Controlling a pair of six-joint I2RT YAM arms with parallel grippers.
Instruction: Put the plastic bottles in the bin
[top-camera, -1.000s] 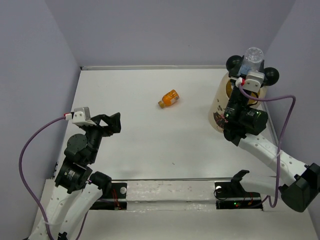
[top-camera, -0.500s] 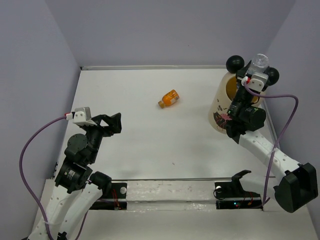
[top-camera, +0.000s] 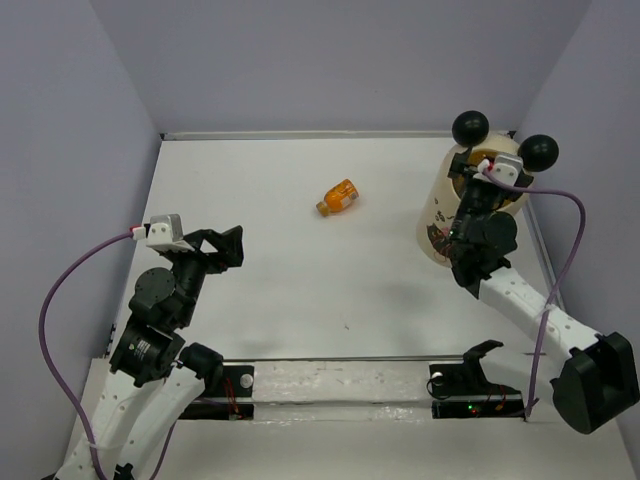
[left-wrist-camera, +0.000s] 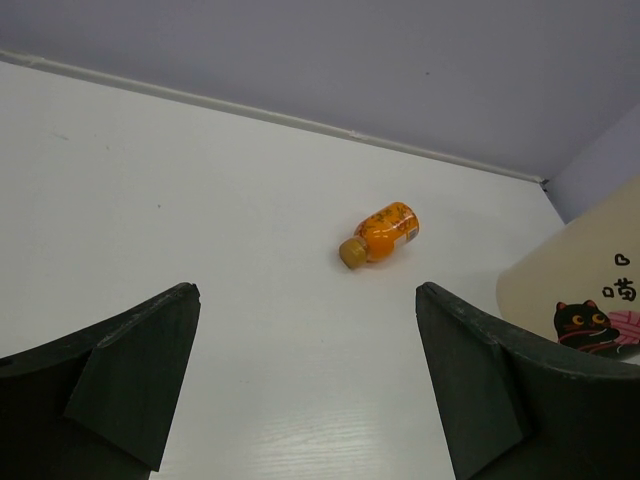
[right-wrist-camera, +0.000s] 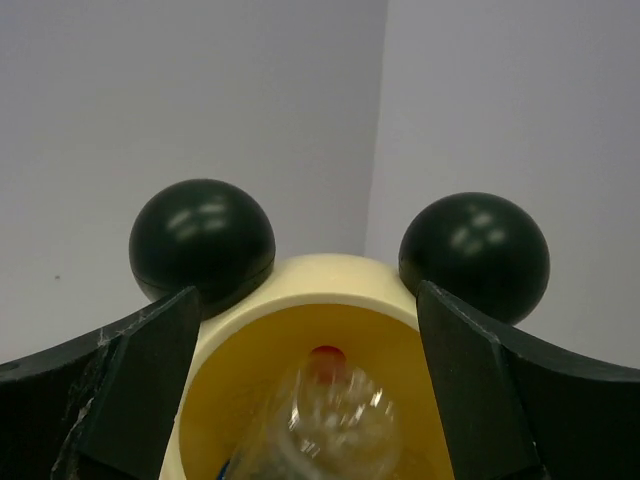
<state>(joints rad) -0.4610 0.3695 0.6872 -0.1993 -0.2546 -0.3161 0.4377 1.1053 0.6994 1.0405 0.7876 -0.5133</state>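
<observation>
The cream bin (top-camera: 438, 208) with two black ball ears stands at the right of the table. My right gripper (top-camera: 485, 180) hovers over its mouth and is open. In the right wrist view a clear plastic bottle (right-wrist-camera: 335, 425), blurred, sits inside the yellow bin (right-wrist-camera: 320, 275) between my spread right gripper (right-wrist-camera: 308, 300) fingers, touching neither. A red cap (right-wrist-camera: 326, 357) shows deeper inside. A short orange bottle (top-camera: 338, 196) lies on its side mid-table. My left gripper (top-camera: 228, 245) is open near the left side, well short of the orange bottle (left-wrist-camera: 383, 231).
Purple-grey walls close the table at the back and both sides. The bin (left-wrist-camera: 565, 280) stands close to the right wall. In the left wrist view my left gripper (left-wrist-camera: 305, 295) faces the white table with the orange bottle and the bin's edge.
My right gripper opened and let go of the clear bottle, which dropped from above the rim into the bin. The right wrist sank lower over the bin. The left arm stayed put.
</observation>
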